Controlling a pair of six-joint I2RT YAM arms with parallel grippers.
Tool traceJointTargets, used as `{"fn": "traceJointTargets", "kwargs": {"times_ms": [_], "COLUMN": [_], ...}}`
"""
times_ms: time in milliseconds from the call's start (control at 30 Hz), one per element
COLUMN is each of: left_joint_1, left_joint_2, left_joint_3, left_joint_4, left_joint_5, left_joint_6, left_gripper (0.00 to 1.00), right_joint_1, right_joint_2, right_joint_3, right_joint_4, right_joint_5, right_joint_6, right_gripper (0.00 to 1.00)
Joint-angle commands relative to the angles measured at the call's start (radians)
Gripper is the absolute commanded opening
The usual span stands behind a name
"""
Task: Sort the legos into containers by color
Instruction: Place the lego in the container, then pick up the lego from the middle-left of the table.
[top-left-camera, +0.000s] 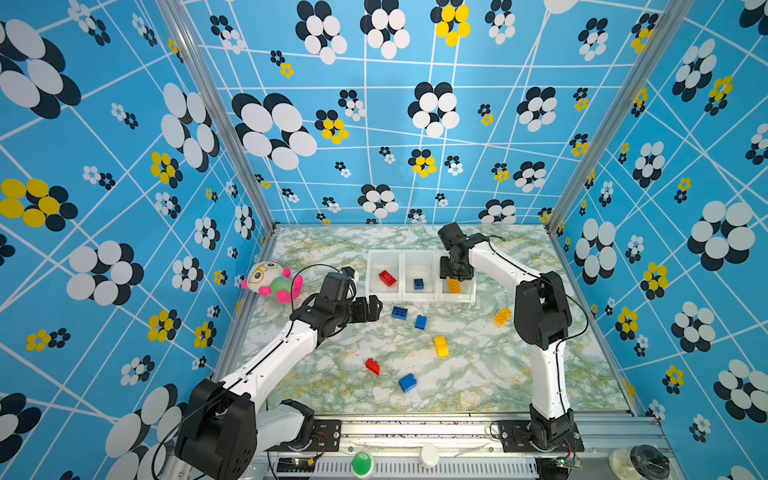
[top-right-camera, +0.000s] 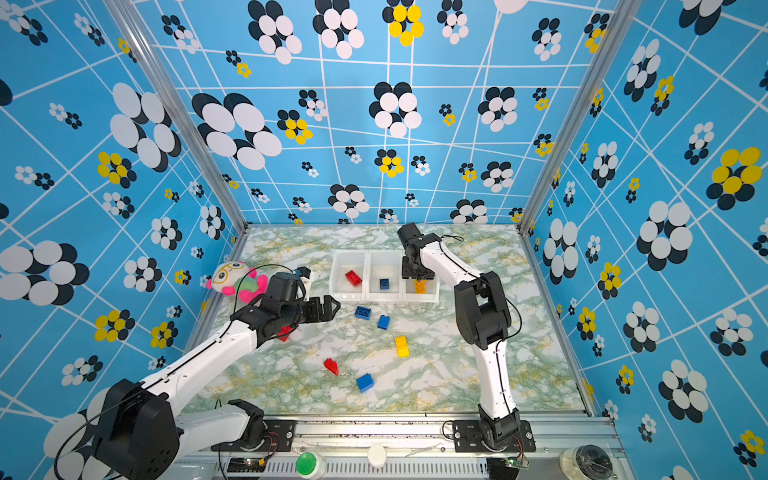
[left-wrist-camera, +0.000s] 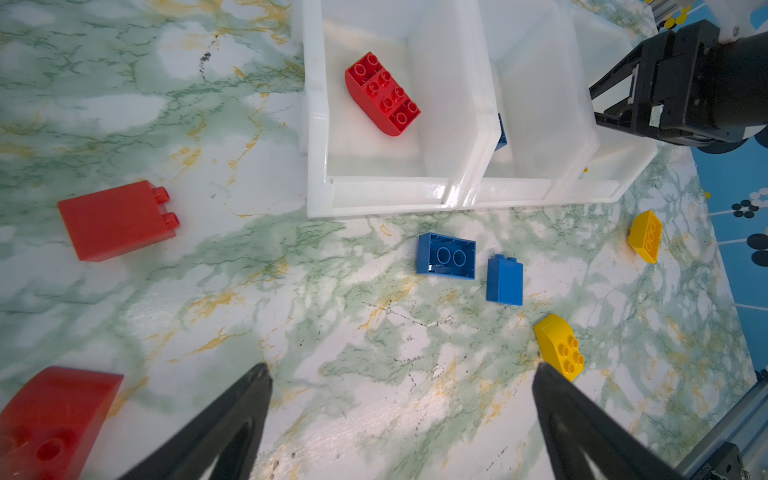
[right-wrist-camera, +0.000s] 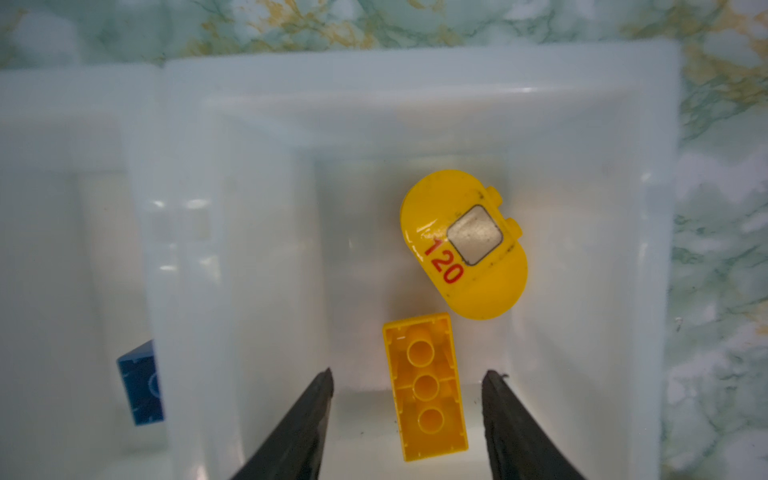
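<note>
Three white bins (top-left-camera: 419, 291) in a row near the back of the marbled table (top-left-camera: 478, 374): red brick (top-left-camera: 387, 278) in the bin nearest the plush toy (top-left-camera: 271, 281), blue brick (top-left-camera: 418, 283) in the middle bin, yellow-orange brick (right-wrist-camera: 424, 386) lying hollow side up in the bin farthest from the plush, beside a rounded yellow piece (right-wrist-camera: 463, 245) with a grey square and red "120".

Right gripper (right-wrist-camera: 407, 382) hanging over that last bin, fingers apart on either side of the yellow-orange brick, not touching it. Left gripper (left-wrist-camera: 401, 374) spread wide and empty, well above the table just in front of the bins.

Loose on the table in front of the bins: two blue bricks (top-left-camera: 409, 316) close together, a yellow brick (top-left-camera: 441, 346), a red sloped brick (top-left-camera: 372, 366), another blue brick (top-left-camera: 408, 382), an orange brick (top-left-camera: 502, 316) (off past the last bin), a tall red brick (left-wrist-camera: 118, 220) on its side.

Green-and-white marble surface with ochre veins; blue walls (top-left-camera: 124, 166) printed with white lines and flower clusters.
</note>
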Motion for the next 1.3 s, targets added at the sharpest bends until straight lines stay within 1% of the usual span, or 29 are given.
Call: {"fn": "traceJointTargets", "kwargs": {"times_ms": [0, 133, 267, 433, 567, 767, 933, 1100, 1267], "left_joint_1": [0.01, 0.012, 0.017, 0.044, 0.076, 0.137, 0.176, 0.206, 0.216], "left_joint_2": [-0.006, -0.007, 0.0, 0.021, 0.057, 0.155, 0.266, 0.385, 0.479], "left_joint_3": [0.023, 0.028, 0.048, 0.098, 0.153, 0.252, 0.344, 0.418, 0.463], "left_joint_4": [-0.037, -0.056, -0.103, -0.194, -0.268, -0.38, -0.46, -0.485, -0.454], "left_joint_5": [-0.004, -0.024, -0.064, -0.122, -0.144, -0.167, -0.204, -0.227, -0.226], "left_joint_6": [0.008, 0.008, 0.018, 0.038, 0.069, 0.138, 0.196, 0.232, 0.211], "left_gripper": [0.99, 0.99, 0.99, 0.99, 0.99, 1.0, 0.98, 0.95, 0.92], "right_joint_1": [-0.004, -0.003, 0.001, 0.012, 0.022, 0.026, 0.028, 0.03, 0.029], "right_joint_2": [-0.041, -0.079, -0.133, -0.229, -0.32, -0.467, -0.582, -0.659, -0.698], "right_joint_3": [-0.005, -0.037, -0.079, -0.149, -0.223, -0.387, -0.5, -0.565, -0.587], "right_joint_4": [-0.023, -0.019, -0.018, -0.019, -0.017, 0.017, 0.032, 0.026, 0.017], "right_joint_5": [-0.018, -0.026, -0.036, -0.053, -0.071, -0.141, -0.176, -0.186, -0.189], "right_joint_6": [0.015, 0.023, 0.028, 0.034, 0.044, 0.086, 0.12, 0.131, 0.131], "right_gripper": [0.6, 0.61, 0.65, 0.72, 0.78, 0.85, 0.88, 0.89, 0.91]}}
